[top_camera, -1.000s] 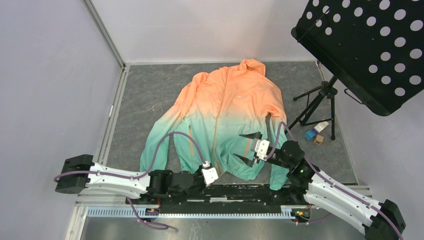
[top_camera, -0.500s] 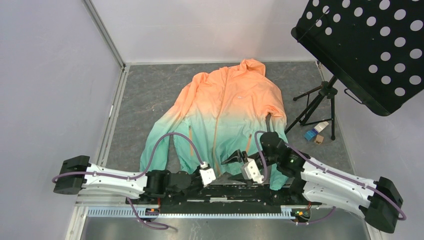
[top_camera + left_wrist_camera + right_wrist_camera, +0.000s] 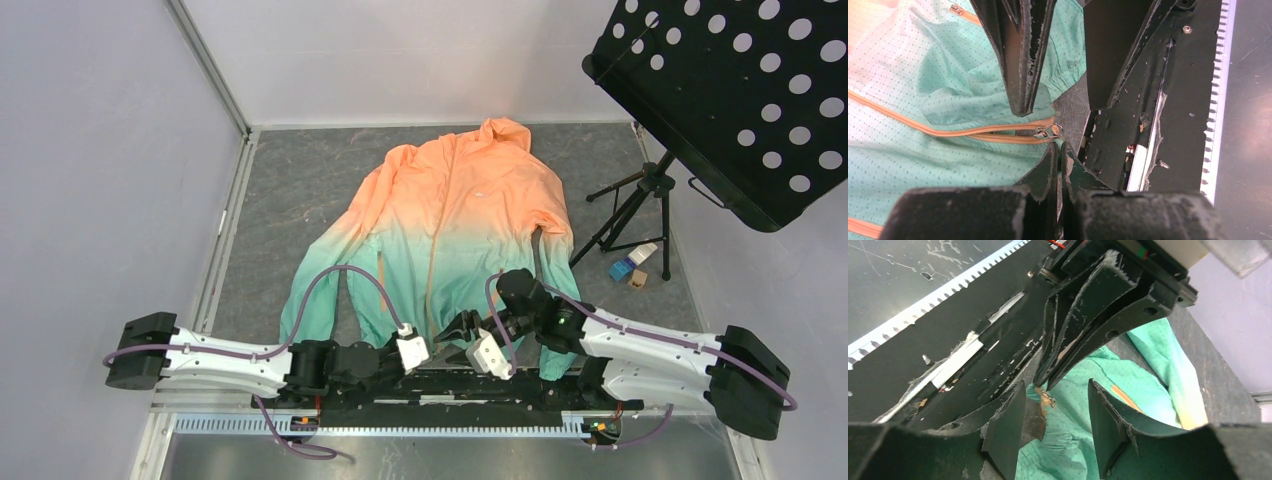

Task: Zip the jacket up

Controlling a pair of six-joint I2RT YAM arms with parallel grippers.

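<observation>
One orange-to-mint jacket [image 3: 450, 215] flat on the grey table [image 3: 300, 180] — left gripper [image 3: 1058, 152] pressed closed at its hem, beside the zipper pull [image 3: 1049, 131], right gripper [image 3: 1057, 384] half open close by.

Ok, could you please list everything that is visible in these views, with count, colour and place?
jacket: one, orange fading to mint green, spread flat on the table, hood at the far end
centre zipper: one, orange, down the jacket's front
zip pull: one, silver, at the hem end of the centre zipper
pocket zips: two, orange, one on each side of the centre zipper
music stand: one, black, perforated, on a tripod at the far right
small boxes: three, blue, white and brown, beside the tripod's feet
table: one, grey, under the jacket
left arm, right arm: two, white and black, near edge
left end effector: black, closed, at the hem beside the zip pull
right end effector: black, open, facing the zip pull
</observation>
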